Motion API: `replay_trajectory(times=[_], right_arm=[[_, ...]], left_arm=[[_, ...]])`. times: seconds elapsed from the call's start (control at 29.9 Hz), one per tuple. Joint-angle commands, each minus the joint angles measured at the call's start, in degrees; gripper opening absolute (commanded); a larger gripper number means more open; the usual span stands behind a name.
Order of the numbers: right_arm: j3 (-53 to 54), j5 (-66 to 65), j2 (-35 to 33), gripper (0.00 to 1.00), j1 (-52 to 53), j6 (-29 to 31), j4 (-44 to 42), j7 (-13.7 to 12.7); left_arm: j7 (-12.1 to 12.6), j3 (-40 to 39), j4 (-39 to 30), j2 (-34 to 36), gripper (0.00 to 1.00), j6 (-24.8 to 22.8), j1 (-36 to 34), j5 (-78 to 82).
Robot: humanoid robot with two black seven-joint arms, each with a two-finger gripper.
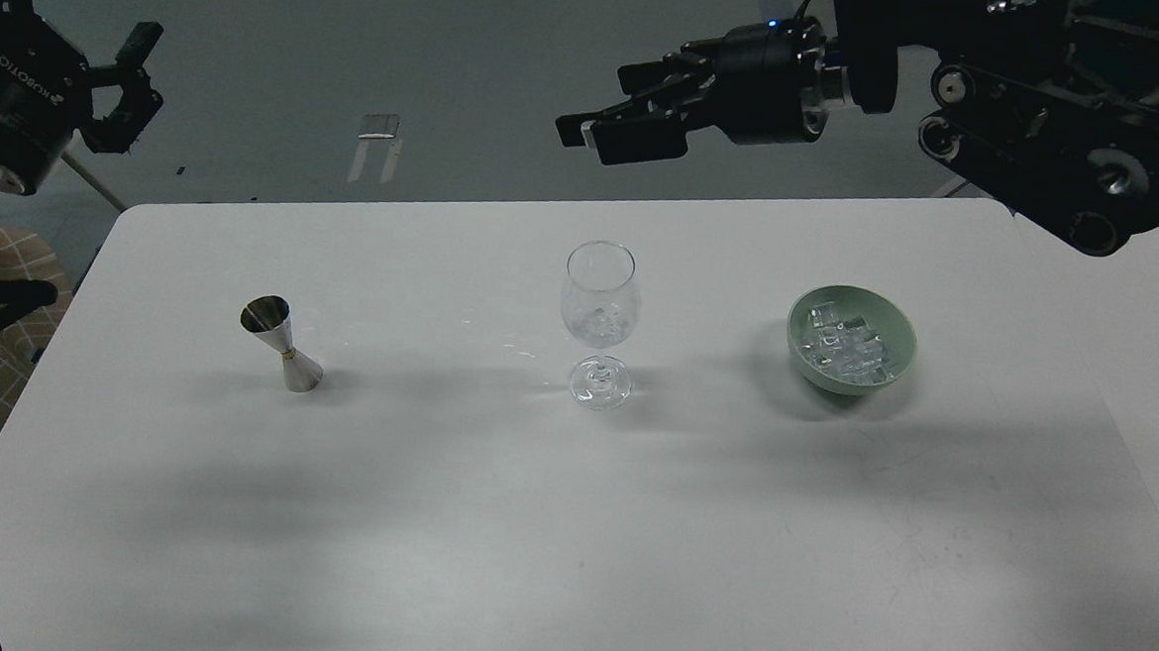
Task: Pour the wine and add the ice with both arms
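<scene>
Your right claw (pixel 599 133) hangs slightly open, empty; ice (pixel 846 344) sits in the bowl (pixel 804 352) below, to its right. Left claw (pixel 126 83) open, arm cut off by the edge.

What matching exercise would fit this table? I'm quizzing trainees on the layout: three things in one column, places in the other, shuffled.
Things:
1. jigger
2. wine glass
3. bowl of ice

Places on the white table:
A. middle
B. right side, towards the right arm
C. left side, towards the left arm

Pairs: 1-C, 2-A, 3-B
</scene>
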Motion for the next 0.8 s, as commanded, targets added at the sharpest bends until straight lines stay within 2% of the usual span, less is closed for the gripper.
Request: replay_trajectory(times=[0.0, 0.1, 0.2, 0.37, 0.47, 0.54, 0.57, 0.64, 0.77], right_arm=[[0.68, 4.85, -0.69, 1.00, -0.79, -4.77, -2.98, 0.00], [1.38, 10.37, -0.08, 1.00, -2.63, -13.63, -5.87, 0.00], [2.87, 16.60, 1.59, 1.00, -4.82, -18.31, -9.21, 0.00], [5.08, 28.76, 5.20, 1.00, -7.73, -19.90, -14.15, 0.00], [7.18, 37.19, 5.90, 1.00, -10.19, -21.48, -15.90, 0.00], [9.55, 43.15, 7.22, 0.98, -12.56, -21.93, -16.87, 0.00], [9.56, 43.18, 7.22, 0.98, -12.57, -21.93, -16.87, 0.00], [12.01, 47.21, 7.40, 0.96, -13.88, -21.49, -17.49, 0.00], [17.90, 54.32, 8.80, 0.96, -17.83, -20.09, -17.66, 0.00]], left_arm=[[-0.74, 0.19, 2.01, -0.68, 0.98, 0.91, -1.94, -0.43], [-1.00, 2.11, 3.68, -1.56, 0.98, 0.91, -5.36, -0.52], [-0.83, 2.74, 6.39, -3.14, 0.98, 0.91, -8.53, -0.52], [0.05, 5.37, 12.82, -2.97, 0.98, 0.82, -11.35, -0.17], [0.49, 10.90, 20.11, -2.71, 0.98, -0.49, -13.90, -0.17], [0.58, 15.81, 24.84, -1.66, 0.98, -4.52, -16.52, 0.18], [0.58, 15.83, 24.87, -1.65, 0.98, -4.54, -16.54, 0.18], [-0.03, 17.94, 27.32, -1.74, 0.98, -8.37, -18.90, 0.36], [-0.04, 18.38, 28.64, -3.23, 0.98, -8.37, -21.02, 0.45]])
